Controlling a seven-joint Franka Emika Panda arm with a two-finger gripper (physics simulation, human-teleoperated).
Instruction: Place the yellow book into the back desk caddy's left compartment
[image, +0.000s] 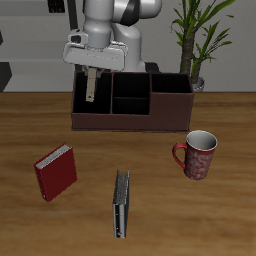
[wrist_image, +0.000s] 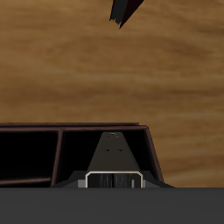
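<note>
My gripper (image: 92, 70) is shut on the yellow book (image: 91, 90), which hangs upright from the fingers with its tan edge showing. It is over the left compartment (image: 90, 103) of the maroon-brown back desk caddy (image: 170, 102), a narrow black slot at the caddy's end. The book's lower end is about level with the rim; I cannot tell how deep it reaches. In the wrist view the book (wrist_image: 114, 157) shows edge-on below the gripper (wrist_image: 114, 181), inside the black slot (wrist_image: 83, 156) between the caddy walls (wrist_image: 150, 157).
A red book (image: 56, 172) and a dark grey-black book (image: 121, 203) lie nearer the table's front edge. A red mug (image: 198, 153) stands in front of the caddy's other end. A potted plant (image: 200, 40) is behind the caddy. A book corner (wrist_image: 125, 9) shows in the wrist view.
</note>
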